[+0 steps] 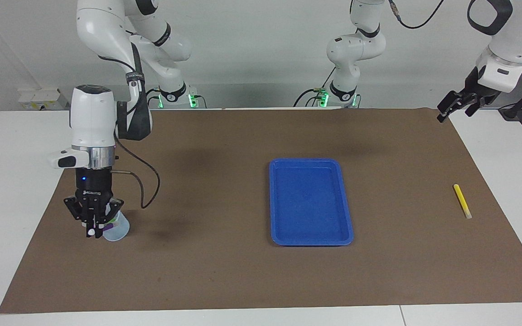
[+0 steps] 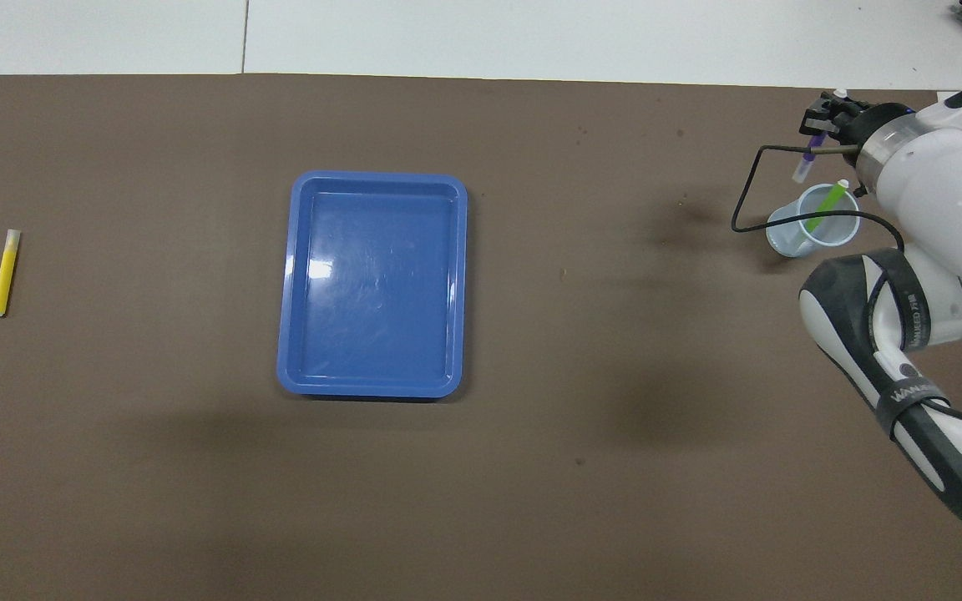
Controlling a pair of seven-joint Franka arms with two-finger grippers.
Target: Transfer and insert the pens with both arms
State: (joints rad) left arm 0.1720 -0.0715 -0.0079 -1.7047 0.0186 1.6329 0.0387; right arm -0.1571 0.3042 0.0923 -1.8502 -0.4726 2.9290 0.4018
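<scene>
The purple pen was clamped between the closed fingertips of the right gripper, tilted, its pale end pointing down toward the rim of a small pale cup that stood on the brown mat at the right arm's end of the table. The gripper hung low over the cup's edge, and in the facing view it hid most of the pen. The green pen leaned inside the cup, its whitish tip at the rim. The yellow pen lay flat on the mat at the left arm's end, well apart from everything else. Between cup and yellow pen, about the middle of the mat, sat a shallow blue tray with nothing in it. The left gripper waited high at the left arm's end of the mat, about level with the yellow pen, its fingers spread apart and holding nothing. The mat covered most of a white table, whose bare top showed at both ends and along the edge farthest from the robots. A plain pale wall rose past the robots, with a white socket box low on it and the two arms' own lower parts on green-lit bases standing before it.
</scene>
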